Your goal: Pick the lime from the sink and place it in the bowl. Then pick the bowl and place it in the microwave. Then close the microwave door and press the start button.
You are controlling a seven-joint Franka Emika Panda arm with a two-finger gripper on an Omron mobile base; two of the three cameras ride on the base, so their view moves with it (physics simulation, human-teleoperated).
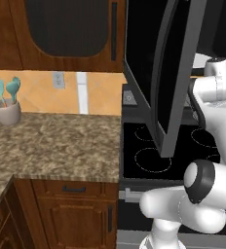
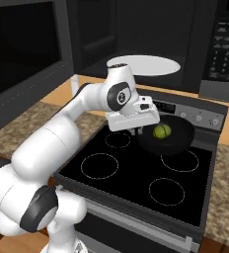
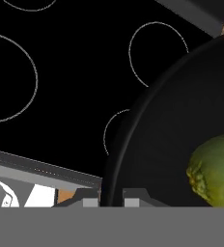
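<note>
The hand (image 2: 136, 129) is clamped narrowly on the near rim of a black bowl (image 2: 178, 141), held in the air above the black stove (image 2: 136, 183). In the hand view the two finger tips (image 3: 90, 201) stand close on either side of the bowl's rim (image 3: 119, 159), at about 6 o'clock of the picture. The lime (image 2: 162, 131), yellow-green and bumpy, lies inside the bowl; in the right base view it sits just at 3 o'clock of the hand, and in the hand view it shows at 4 o'clock (image 3: 215, 171).

Below the bowl lie the stove's thin white burner rings. The microwave (image 2: 151, 39) hangs open above the stove, at 12 o'clock of the arm, with its pale round turntable plate (image 2: 148, 64) showing inside. Its control panel (image 2: 224, 44) stands at 2 o'clock in the right base view; the buttons carry small marks and the display shows pale figures, all too small to read. The microwave door (image 1: 159, 68) is swung wide open, a glossy black panel with a grey edge.

On the granite table (image 1: 51, 146) at 9 o'clock in the left base view stands a pale cup of teal utensils (image 1: 7, 104). No brand or readable label shows anywhere.
</note>
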